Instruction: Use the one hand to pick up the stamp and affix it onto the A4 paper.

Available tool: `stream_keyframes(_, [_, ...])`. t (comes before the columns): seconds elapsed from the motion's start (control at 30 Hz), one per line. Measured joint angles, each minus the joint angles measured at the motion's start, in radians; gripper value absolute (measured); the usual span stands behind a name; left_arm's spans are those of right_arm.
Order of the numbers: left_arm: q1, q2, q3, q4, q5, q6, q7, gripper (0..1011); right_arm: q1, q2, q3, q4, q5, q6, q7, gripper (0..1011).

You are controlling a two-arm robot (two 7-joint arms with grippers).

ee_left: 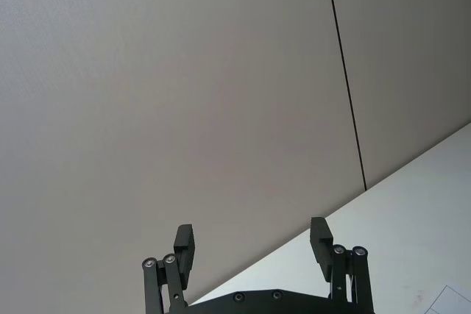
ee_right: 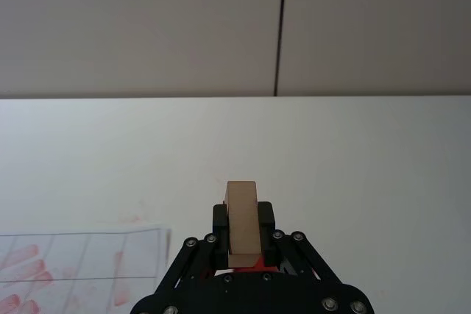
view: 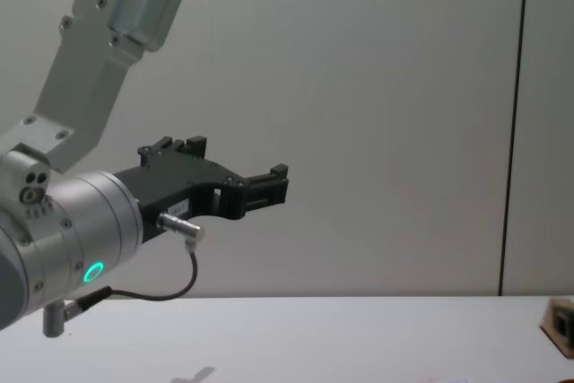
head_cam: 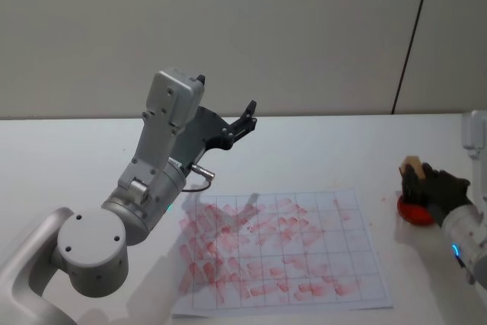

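The stamp, a light-brown wooden block, stands upright in my right gripper, which is shut on it at the table's right side. Directly beneath it lies a red ink pad; whether the two touch I cannot tell. In the right wrist view the stamp sits clamped between the black fingers. The A4 paper, a printed grid covered in red stamp marks, lies on the table left of the pad. My left gripper is raised high over the table's left-centre, open and empty, as the left wrist view confirms.
The white table runs back to a beige wall with a dark vertical seam. The raised left arm hangs over the paper's left edge. The paper's corner shows beside the right gripper.
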Motion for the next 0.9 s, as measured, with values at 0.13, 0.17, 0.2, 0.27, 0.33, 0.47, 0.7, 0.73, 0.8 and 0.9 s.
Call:
stream_keyframes(0.13, [0.000,0.000,0.000,0.000,0.000,0.000,0.000,1001,0.004,-0.005,-0.006,-0.017,0.000,0.006,0.030,226])
stream_keyframes(0.17, [0.000,0.000,0.000,0.000,0.000,0.000,0.000,1001,0.006,-0.009,-0.010,-0.024,-0.001,0.011,0.044,225])
stream_keyframes(0.2, [0.000,0.000,0.000,0.000,0.000,0.000,0.000,1001,0.006,-0.009,-0.010,-0.024,-0.001,0.011,0.044,225])
stream_keyframes(0.27, [0.000,0.000,0.000,0.000,0.000,0.000,0.000,1001,0.010,-0.014,-0.017,-0.030,-0.006,0.023,0.062,226])
stream_keyframes(0.33, [0.000,0.000,0.000,0.000,0.000,0.000,0.000,1001,0.015,-0.020,-0.025,-0.034,-0.014,0.037,0.085,225])
stream_keyframes(0.47, [0.000,0.000,0.000,0.000,0.000,0.000,0.000,1001,0.024,-0.032,-0.042,-0.034,-0.031,0.061,0.123,226])
stream_keyframes(0.7, [0.000,0.000,0.000,0.000,0.000,0.000,0.000,1001,0.042,-0.047,-0.071,-0.018,-0.082,0.100,0.191,225])
stream_keyframes(0.73, [0.000,0.000,0.000,0.000,0.000,0.000,0.000,1001,0.044,-0.049,-0.074,-0.015,-0.088,0.103,0.198,226])
stream_keyframes(0.8, [0.000,0.000,0.000,0.000,0.000,0.000,0.000,1001,0.049,-0.052,-0.082,-0.007,-0.107,0.111,0.221,226])
stream_keyframes(0.9, [0.000,0.000,0.000,0.000,0.000,0.000,0.000,1001,0.056,-0.056,-0.092,0.006,-0.127,0.119,0.246,225])
